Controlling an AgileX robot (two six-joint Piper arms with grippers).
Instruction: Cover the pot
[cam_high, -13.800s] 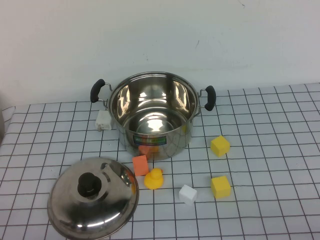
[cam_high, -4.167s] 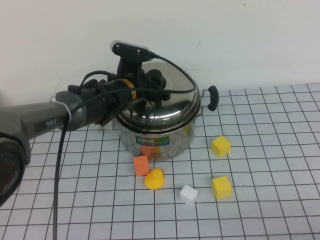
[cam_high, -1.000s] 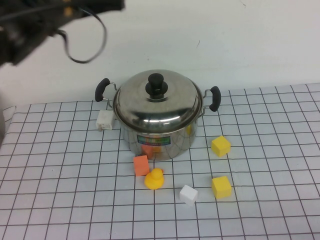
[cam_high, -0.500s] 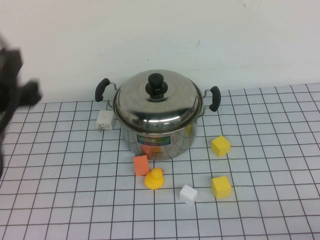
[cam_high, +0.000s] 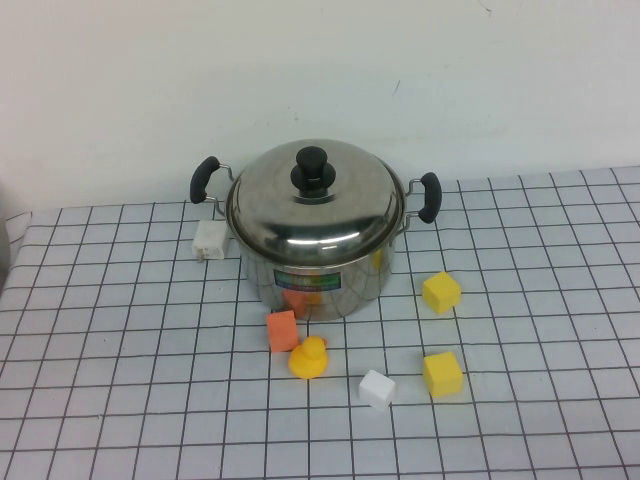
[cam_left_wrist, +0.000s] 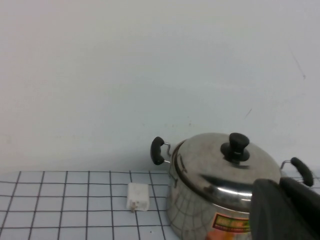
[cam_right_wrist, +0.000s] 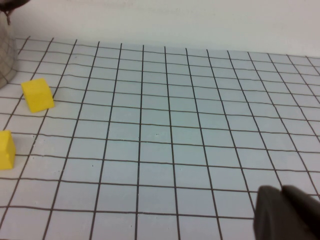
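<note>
High view: the pot (cam_high: 318, 270) stands upright toward the far edge of the gridded worktop (cam_high: 560, 400), slightly left of centre. Its two black side handles lie on a line parallel to the far edge, and its coloured label faces the near edge. The domed steel lid (cam_high: 315, 205) with a black knob sits level on the rim, so the contents cannot be seen. The body is shiny stainless steel and mirrors the orange block (cam_high: 282, 330) just in front. A yellow duck (cam_high: 309, 357) touches that block; a white cube (cam_high: 376, 388) and two yellow cubes (cam_high: 440, 292) (cam_high: 442, 373) lie nearer the right. A white plug (cam_high: 208, 240) sits beside the pot's left handle. Neither arm appears.

Left wrist view: the left gripper (cam_left_wrist: 285, 210) shows only as a dark part in front of the pot (cam_left_wrist: 200, 210); fingers cannot be told. Lid (cam_left_wrist: 227, 162) seated, plug (cam_left_wrist: 137, 196) beside it.

Right wrist view: the right gripper (cam_right_wrist: 286, 212) is over bare grid toward the right side; only a dark part shows, finger state cannot be told. Two yellow cubes (cam_right_wrist: 37, 94) (cam_right_wrist: 6, 149) lie well apart from it.
</note>
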